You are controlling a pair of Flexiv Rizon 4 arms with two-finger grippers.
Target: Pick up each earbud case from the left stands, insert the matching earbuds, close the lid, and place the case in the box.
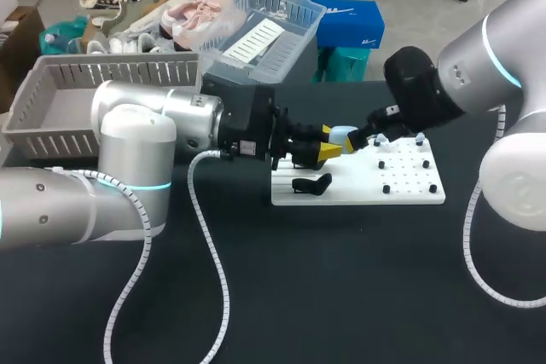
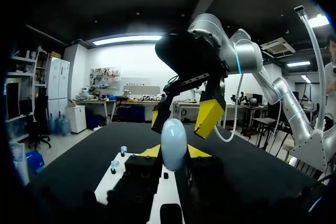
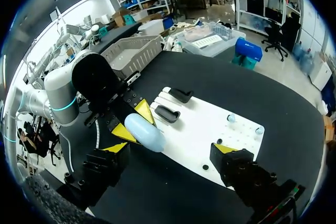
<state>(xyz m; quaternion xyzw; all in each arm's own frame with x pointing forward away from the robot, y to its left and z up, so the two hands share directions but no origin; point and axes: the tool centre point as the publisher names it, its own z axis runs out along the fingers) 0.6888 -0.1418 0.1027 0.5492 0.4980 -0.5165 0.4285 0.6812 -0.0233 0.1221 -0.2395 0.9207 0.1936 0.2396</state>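
My left gripper [image 1: 331,151] is shut on a pale blue, egg-shaped earbud case [image 1: 343,135], held just above the white board [image 1: 358,187]. In the left wrist view the case [image 2: 174,142] stands upright between my own yellow tips [image 2: 174,152]; its lid looks closed. My right gripper [image 1: 368,137] hangs open right at the case, its yellow fingers [image 2: 209,118] spread on both sides above it. Seen from the right wrist, the case [image 3: 144,132] lies ahead of my wide-open right gripper [image 3: 170,148], clamped by the left gripper [image 3: 134,123]. Small earbuds [image 1: 381,144] sit on pegs.
Black stands [image 1: 311,183] sit at the board's left end, two of them [image 3: 168,114] showing in the right wrist view. A grey basket [image 1: 51,108] stands at the table's far left. Several black pegs [image 1: 409,178] dot the board's right half.
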